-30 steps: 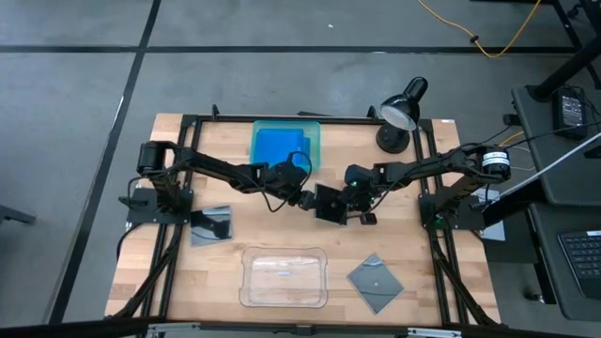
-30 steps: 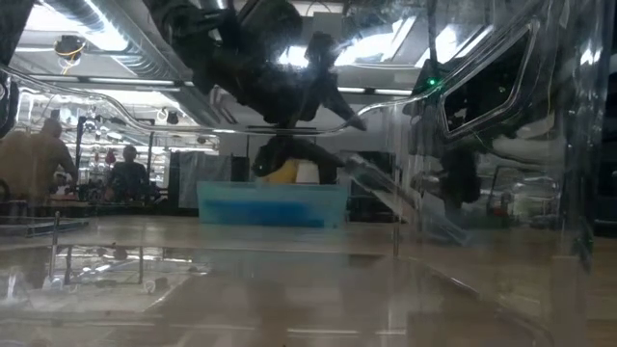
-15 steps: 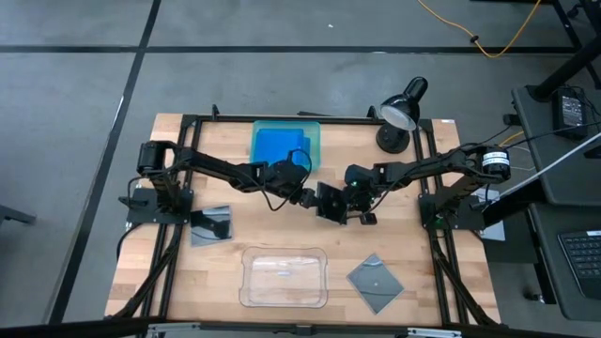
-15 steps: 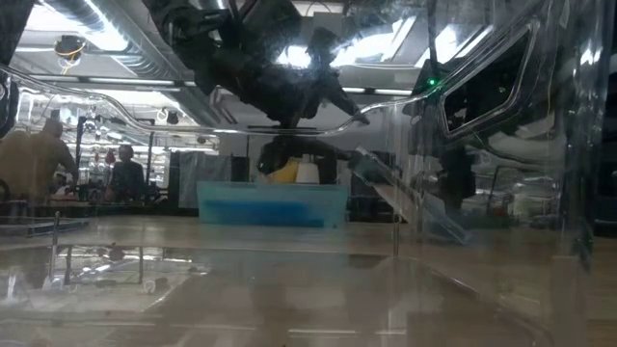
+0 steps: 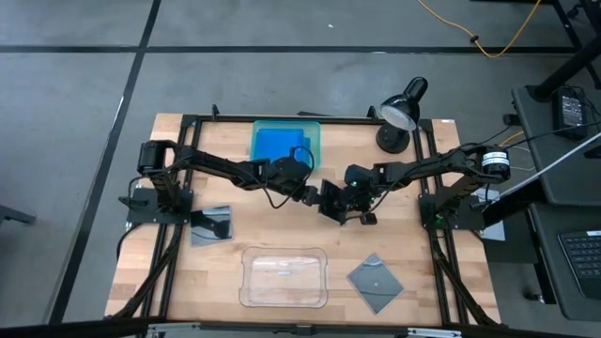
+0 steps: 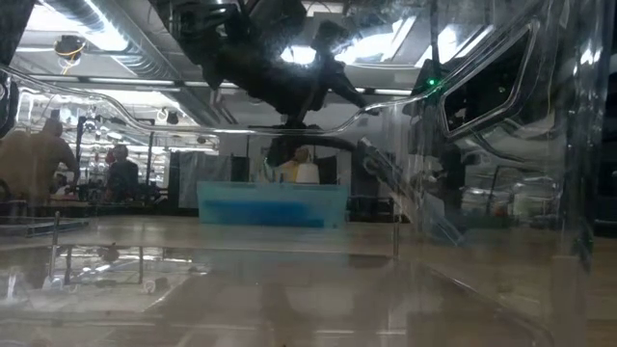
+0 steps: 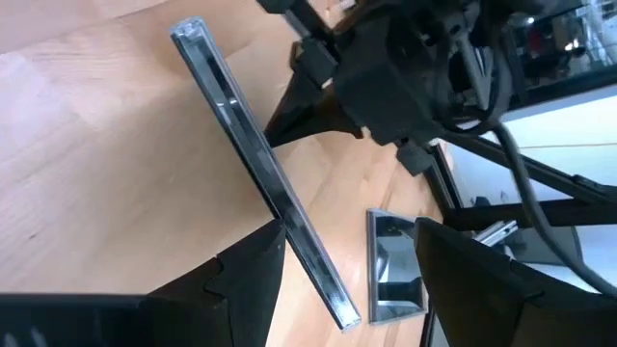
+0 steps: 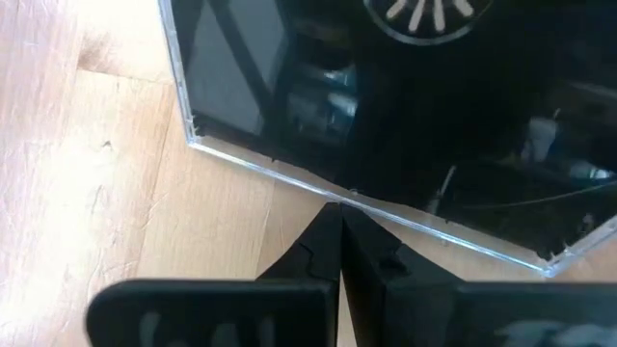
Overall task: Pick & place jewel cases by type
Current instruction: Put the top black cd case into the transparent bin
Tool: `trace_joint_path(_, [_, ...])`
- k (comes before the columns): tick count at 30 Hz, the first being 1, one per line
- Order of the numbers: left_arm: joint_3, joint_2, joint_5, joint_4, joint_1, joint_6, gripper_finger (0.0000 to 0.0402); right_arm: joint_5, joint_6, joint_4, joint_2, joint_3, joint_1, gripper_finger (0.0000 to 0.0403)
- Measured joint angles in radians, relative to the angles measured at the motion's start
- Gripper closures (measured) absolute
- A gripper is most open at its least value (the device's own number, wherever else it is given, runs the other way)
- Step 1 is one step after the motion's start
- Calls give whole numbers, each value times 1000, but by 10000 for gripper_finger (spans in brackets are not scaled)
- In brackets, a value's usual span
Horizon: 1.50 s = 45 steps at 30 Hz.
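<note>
At mid-counter (image 5: 188, 272), the left pincer (image 5: 312, 194) stands released, its fingers either side of a dark grey jewel case (image 5: 331, 200) without clamping it. Just right, the right pincer (image 5: 344, 202) is shut on nothing, its closed tips against that case, which is tilted above the wood.

Even, bright light falls on the table (image 5: 188, 272) from above, with only short soft shadows. The low view is backlit: ceiling lights (image 6: 58, 14) glare, the arms show as silhouettes, and a clear tray (image 6: 501, 173) close by warps and smears the right side.
</note>
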<state>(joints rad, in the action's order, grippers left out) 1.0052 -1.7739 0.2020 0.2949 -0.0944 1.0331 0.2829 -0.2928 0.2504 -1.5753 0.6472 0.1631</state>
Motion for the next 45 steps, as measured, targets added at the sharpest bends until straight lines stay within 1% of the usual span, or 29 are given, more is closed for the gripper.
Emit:
trace_joint_path(4, [20, 0, 2, 1, 0, -14, 185, 0, 0, -1, 0, 0, 0, 393])
trace_joint_path(10, [31, 0, 2, -1, -1, -25, 209, 0, -3, -1, 0, 0, 0, 393])
trace_joint_path(14, [31, 0, 2, -37, -3, -39, 220, 0, -4, -2, 0, 0, 0, 393])
trace_joint_path(16, [32, 0, -3, -113, -10, -42, 222, 0, -4, -1, 0, 0, 0, 393])
trace_joint_path(20, [32, -1, -45, -334, -25, -41, 224, 0, -4, -1, 0, 0, 0, 393])
trace_joint_path(23, [32, -1, -70, -394, -31, -63, 224, 10, 0, -5, 0, 0, 1, 393])
trace_joint_path(31, [30, -24, -113, -439, -44, -63, 225, 25, 34, -45, -15, -1, 0, 393])
trace_joint_path(35, [30, -68, -88, -422, -45, -45, 231, 37, 77, -62, -54, 3, -2, 393])
trace_joint_path(38, [30, -87, -62, -401, -45, -27, 236, 41, 79, -74, -67, 4, -3, 393])
trace_joint_path(40, [30, -96, -61, -371, -45, -25, 237, 43, 80, -81, -69, 3, -3, 393])
trace_joint_path(45, [30, -121, -54, -365, -45, -9, 233, 44, 80, -100, -71, 1, -4, 393])
